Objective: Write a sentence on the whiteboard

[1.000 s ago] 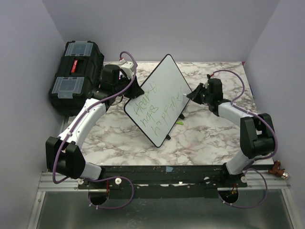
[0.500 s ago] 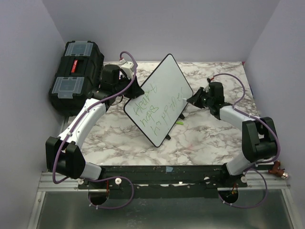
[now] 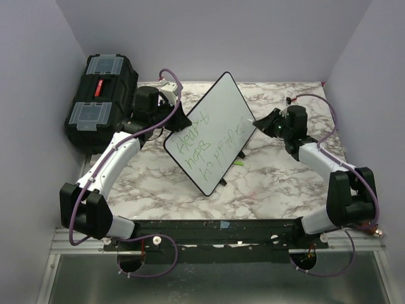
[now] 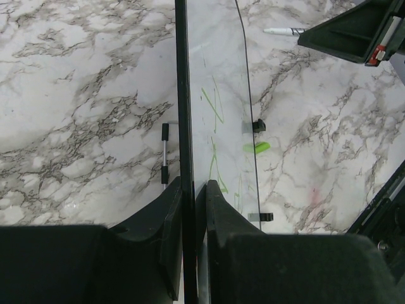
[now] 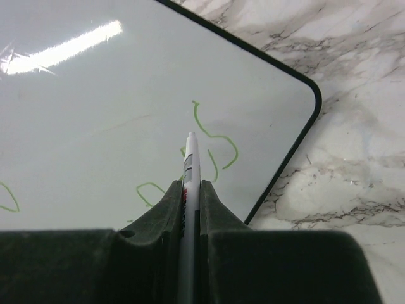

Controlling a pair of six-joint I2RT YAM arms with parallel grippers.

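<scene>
Evidently, on the table (image 3: pixel 272 183) the whiteboard (image 3: pixel 223 101) stands propped, face toward the right arm; the left gripper (image 4: pixel 193 196) clamps its edge, likely to steady it. The right gripper (image 5: pixel 191 187) pinches a marker (image 5: pixel 191 155), tip at the whiteboard. Only the overhead view shows the whole green sentence (image 3: pixel 205 140); the right wrist view shows just a few strokes.

The whiteboard (image 5: pixel 95 126) face is smooth and glossy, catching a bright streak of light; its thin edge is black. The sentence (image 3: pixel 205 142) sits on it as thin green ink. The marker (image 5: pixel 192 158) barrel is smooth white plastic. My right claw (image 5: pixel 191 184) is matt black plastic. The tabletop (image 3: pixel 272 183) has a smooth marble-patterned finish. The toolbox (image 3: pixel 101 95) looks like black plastic with clear lids.
</scene>
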